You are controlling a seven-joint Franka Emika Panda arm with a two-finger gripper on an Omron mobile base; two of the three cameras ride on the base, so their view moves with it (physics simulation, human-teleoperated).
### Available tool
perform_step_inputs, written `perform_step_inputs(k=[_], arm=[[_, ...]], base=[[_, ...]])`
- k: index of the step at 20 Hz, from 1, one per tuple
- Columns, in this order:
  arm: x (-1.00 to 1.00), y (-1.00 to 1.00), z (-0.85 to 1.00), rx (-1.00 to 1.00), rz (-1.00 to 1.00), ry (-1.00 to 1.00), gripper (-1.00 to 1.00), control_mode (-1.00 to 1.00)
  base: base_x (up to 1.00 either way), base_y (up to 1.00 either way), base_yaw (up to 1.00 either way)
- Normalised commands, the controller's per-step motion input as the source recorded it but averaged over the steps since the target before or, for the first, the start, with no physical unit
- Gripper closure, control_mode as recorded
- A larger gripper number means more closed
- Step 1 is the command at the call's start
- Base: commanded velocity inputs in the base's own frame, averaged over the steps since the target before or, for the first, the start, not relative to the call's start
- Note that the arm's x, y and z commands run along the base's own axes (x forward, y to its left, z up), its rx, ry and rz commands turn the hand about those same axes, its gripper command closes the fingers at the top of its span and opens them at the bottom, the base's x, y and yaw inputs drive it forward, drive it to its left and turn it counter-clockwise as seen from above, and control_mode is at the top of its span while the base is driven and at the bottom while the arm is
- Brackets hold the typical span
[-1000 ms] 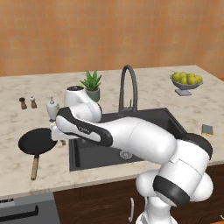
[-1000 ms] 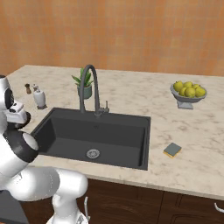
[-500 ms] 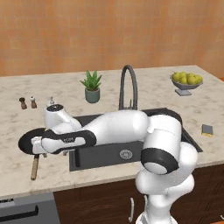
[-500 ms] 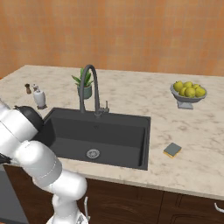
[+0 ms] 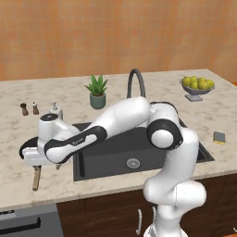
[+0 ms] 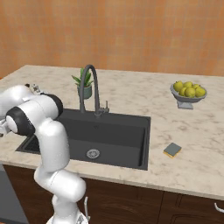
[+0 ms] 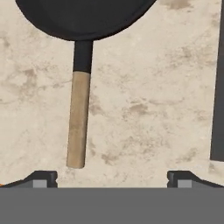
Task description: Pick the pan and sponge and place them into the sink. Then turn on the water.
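The pan (image 7: 83, 17) lies on the counter left of the sink (image 5: 115, 148), its wooden handle (image 7: 78, 122) pointing toward the counter's front edge. My gripper (image 7: 111, 180) hangs open just above the handle's free end, touching nothing; that end lies between the fingertips (image 7: 41, 179), nearer the left one. In the left base view my hand (image 5: 36, 156) covers most of the pan (image 5: 24, 147), with the handle (image 5: 36, 178) sticking out below it. The sponge (image 5: 219, 137) rests on the counter right of the sink (image 6: 113, 131), also seen as the sponge (image 6: 173, 150). No water runs from the faucet (image 5: 135, 81).
A potted plant (image 5: 97, 92) stands behind the sink. Salt and pepper shakers (image 5: 28, 109) and a soap dispenser (image 5: 54, 109) sit behind the pan. A bowl of lemons (image 5: 197, 85) is at the far right. The sink's dark edge (image 7: 217, 87) runs well to the right of the handle.
The arm has swung left and down from the sink's left edge to hang over the pan's handle. The gripper has stayed open. Pan and sponge have not moved.
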Motion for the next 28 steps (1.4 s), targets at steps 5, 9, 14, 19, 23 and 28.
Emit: perform_step_inputs(k=[5,9,14,19,23,28], arm=[[0.02,0.26,-0.25,0.0,0.0,0.06,-1.0,-1.0],[0.0,0.23,-0.08,-0.03,0.0,0.03,-1.0,-1.0],[0.02,0.17,-0.06,-0.07,-0.01,0.02,-1.0,-1.0],[0.17,0.06,-0.19,-0.04,0.0,0.06,-1.0,-1.0],[0.11,0.04,-0.21,-0.01,0.0,0.03,-1.0,-1.0],[0.09,0.12,-0.21,-0.01,0.0,0.01,-1.0,-1.0]], base=[[0.0,0.0,0.0],[0.0,0.0,0.0],[0.0,0.0,0.0],[0.0,0.0,0.0],[0.0,0.0,0.0],[0.0,0.0,0.0]])
